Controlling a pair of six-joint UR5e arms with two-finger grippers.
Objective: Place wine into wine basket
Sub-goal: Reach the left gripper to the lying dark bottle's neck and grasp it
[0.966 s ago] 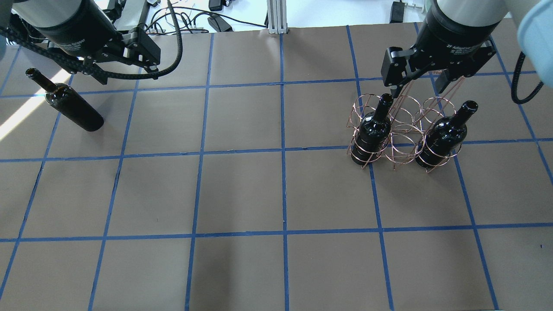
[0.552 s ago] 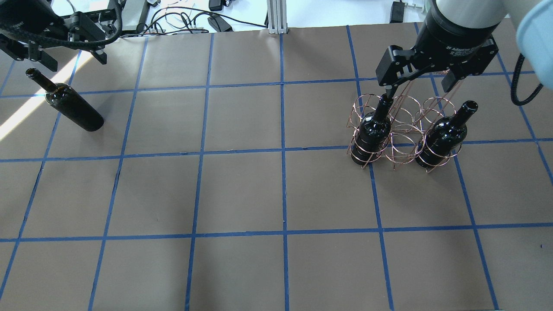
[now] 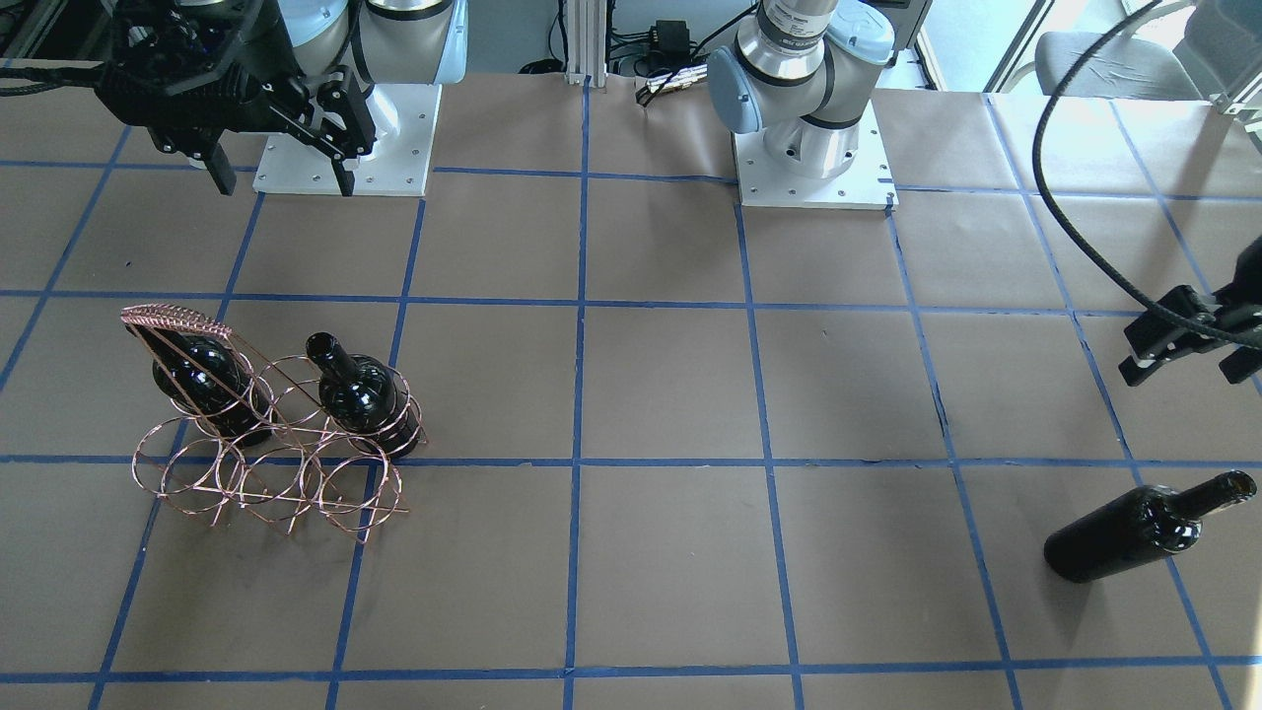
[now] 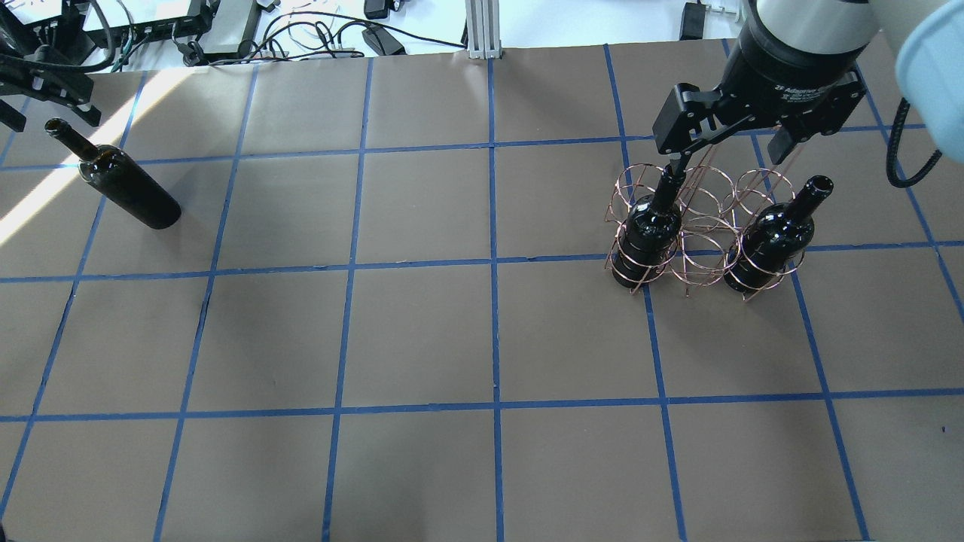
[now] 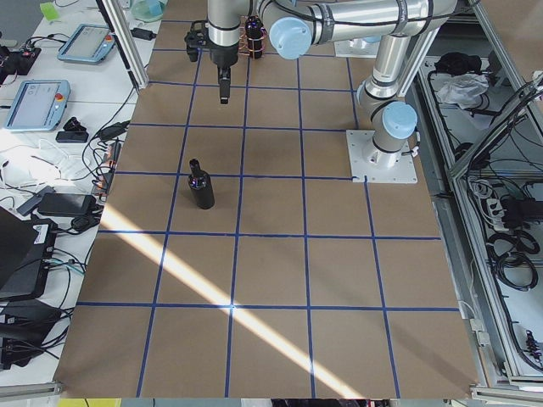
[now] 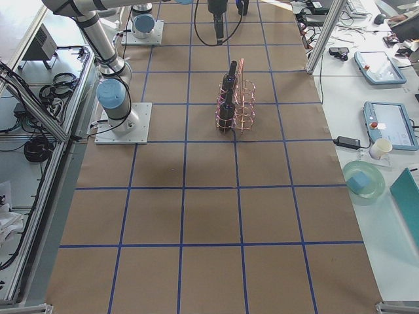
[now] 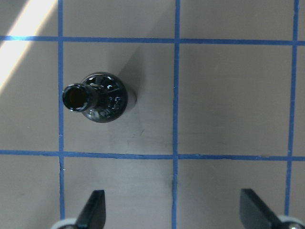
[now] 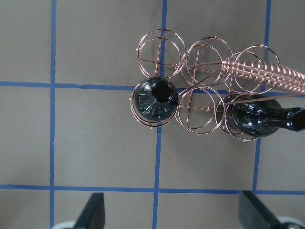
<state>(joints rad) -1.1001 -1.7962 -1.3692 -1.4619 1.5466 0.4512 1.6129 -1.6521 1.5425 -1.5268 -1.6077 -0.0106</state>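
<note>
The copper wire wine basket (image 4: 702, 226) stands at the right of the table and holds two black wine bottles upright, one at its left end (image 4: 648, 229) and one at its right end (image 4: 772, 237). My right gripper (image 4: 727, 156) hangs open and empty above the basket's far side, near its woven handle (image 8: 267, 71). A third black wine bottle (image 4: 132, 188) stands upright on the table at the far left. My left gripper (image 7: 176, 214) is open and empty, high above the table beside that bottle (image 7: 102, 98).
The table is brown paper with a blue tape grid (image 4: 493, 263). Cables and boxes lie beyond its far edge (image 4: 316, 30). The two arm bases (image 3: 808, 148) stand at the robot's side. The basket's middle rings (image 8: 202, 112) hold nothing.
My left gripper has swung far to the left, from the back of the table to above the lone bottle. The right gripper has shifted only slightly over the basket.
</note>
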